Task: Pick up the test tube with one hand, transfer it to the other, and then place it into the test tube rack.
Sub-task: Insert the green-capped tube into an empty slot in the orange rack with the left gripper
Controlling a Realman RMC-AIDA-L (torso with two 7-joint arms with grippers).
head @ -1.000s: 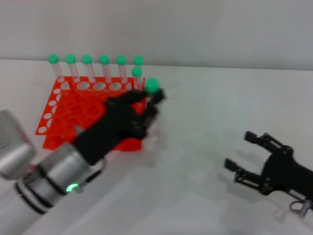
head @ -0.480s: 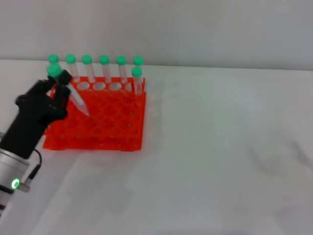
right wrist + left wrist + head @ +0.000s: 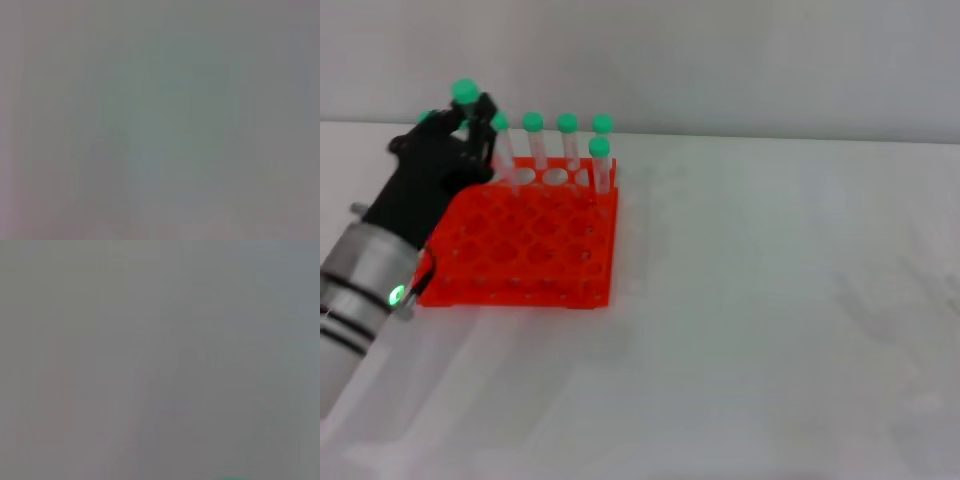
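Observation:
In the head view my left gripper (image 3: 470,125) is shut on a clear test tube (image 3: 468,98) with a green cap, held upright above the back left corner of the orange-red test tube rack (image 3: 530,255). Several other green-capped tubes (image 3: 567,140) stand in the rack's back row, and one stands in the second row at the right (image 3: 600,160). The held tube's lower part is hidden behind the fingers. My right gripper is out of view. Both wrist views show only blank grey.
The rack sits on a white table (image 3: 770,300) at the back left, close to a pale wall (image 3: 720,60). My left arm (image 3: 370,280) reaches in from the lower left, over the rack's left edge.
My left gripper carried the tube from the rack's right side to its left, then up and back to the rear left corner. The right gripper, seen open at lower right earlier, left the view.

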